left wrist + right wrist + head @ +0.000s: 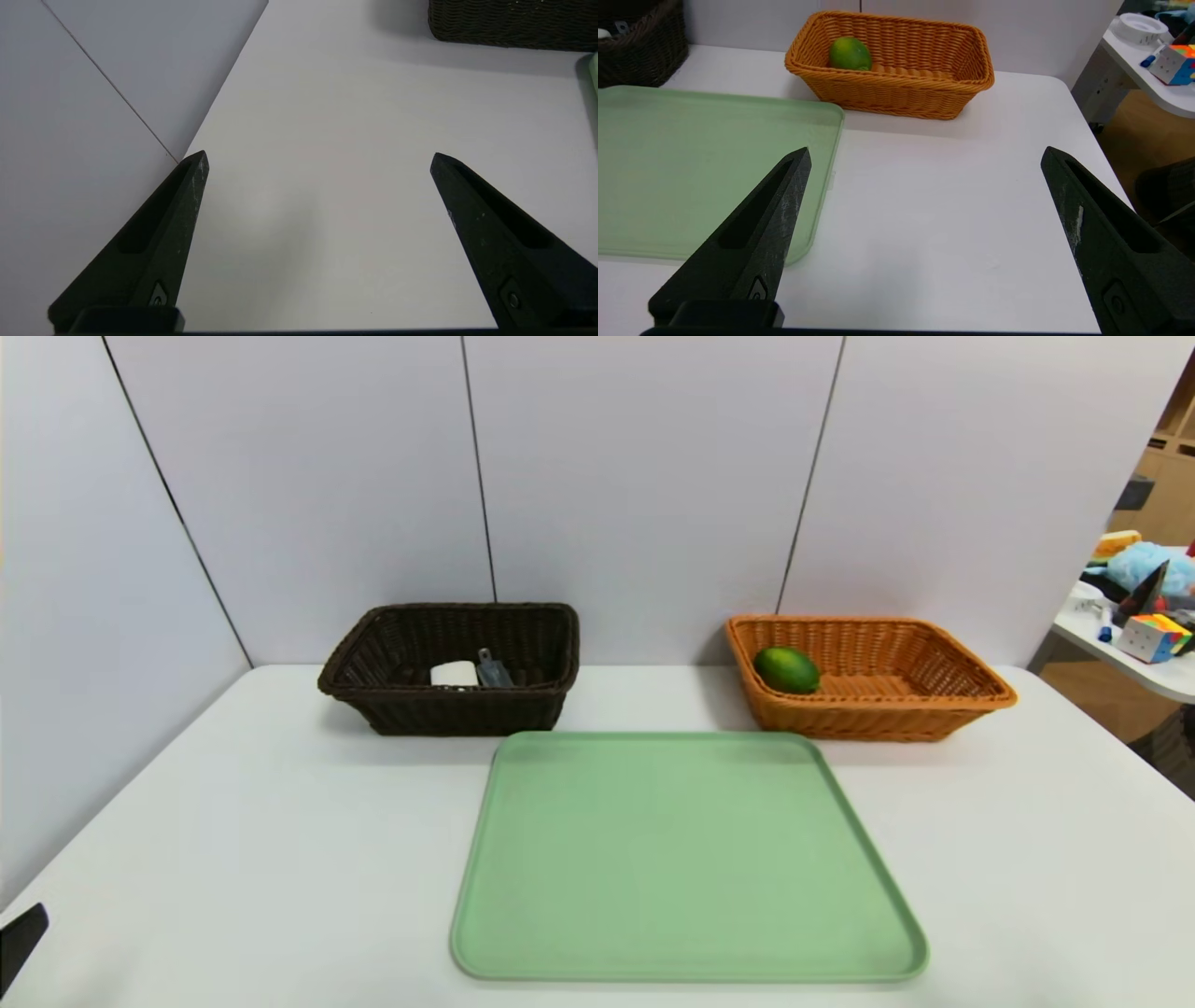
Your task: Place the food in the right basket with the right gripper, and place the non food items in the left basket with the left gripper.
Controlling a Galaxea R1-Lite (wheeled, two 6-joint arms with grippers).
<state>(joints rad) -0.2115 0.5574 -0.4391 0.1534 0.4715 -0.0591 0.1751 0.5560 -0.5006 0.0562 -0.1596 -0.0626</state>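
Note:
A green round fruit (786, 669) (850, 53) lies in the orange right basket (971, 686) (971, 79). The dark brown left basket (355, 677) (514, 28) holds a white roll-like item (454, 673) and a small grey tool (492, 668). The green tray (686, 859) (668, 163) between them carries nothing. My left gripper (319, 158) is open above bare table at the near left, short of the dark basket; only a sliver of it shows in the head view (19, 941). My right gripper (926, 154) is open over bare table beside the tray's right edge, short of the orange basket.
The white table (233, 859) ends against grey wall panels (635, 476) at the back and left. A second table (1134, 658) (1148, 60) stands off to the right with a colourful cube (1153, 637), toys and a tape roll (1141, 27).

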